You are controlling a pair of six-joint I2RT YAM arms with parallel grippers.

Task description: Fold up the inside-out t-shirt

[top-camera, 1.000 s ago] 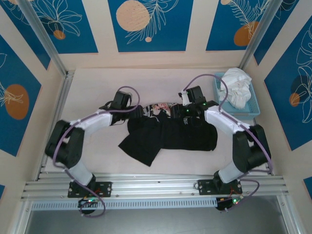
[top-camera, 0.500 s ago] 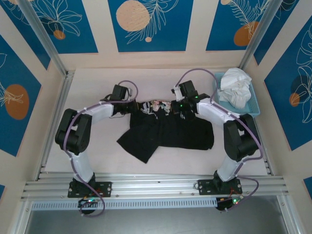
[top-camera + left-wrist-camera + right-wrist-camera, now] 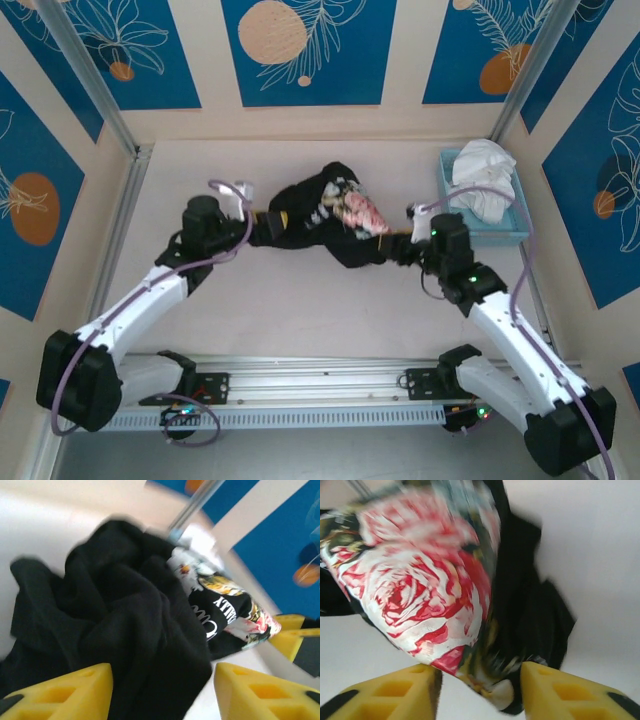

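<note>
Overhead view of a pale worktop [image 3: 300,300] walled by blue panels [image 3: 310,60] with leaf patterns. At mid-worktop, toward the far side, the inside-out t-shirt [image 3: 320,222]: black, bunched into a crumpled ridge running left to right, with the pink-and-cream floral print [image 3: 362,212] facing up on its right half.

At the ridge's left end, the left end effector [image 3: 258,222]. From its wrist camera, yellow fingers [image 3: 65,692] set wide apart, black folds bulging into the gap, a sliver of bare worktop beside the right-hand finger, white lettering [image 3: 220,615] on the cloth beyond.

At the ridge's right end, the right end effector [image 3: 402,245]. Up close, fingers parted as well, with blurred rose print and a black hem hanging loose in the gap.

In the far right corner, a light blue basket [image 3: 520,228] with a white garment [image 3: 482,178] heaped inside.
</note>
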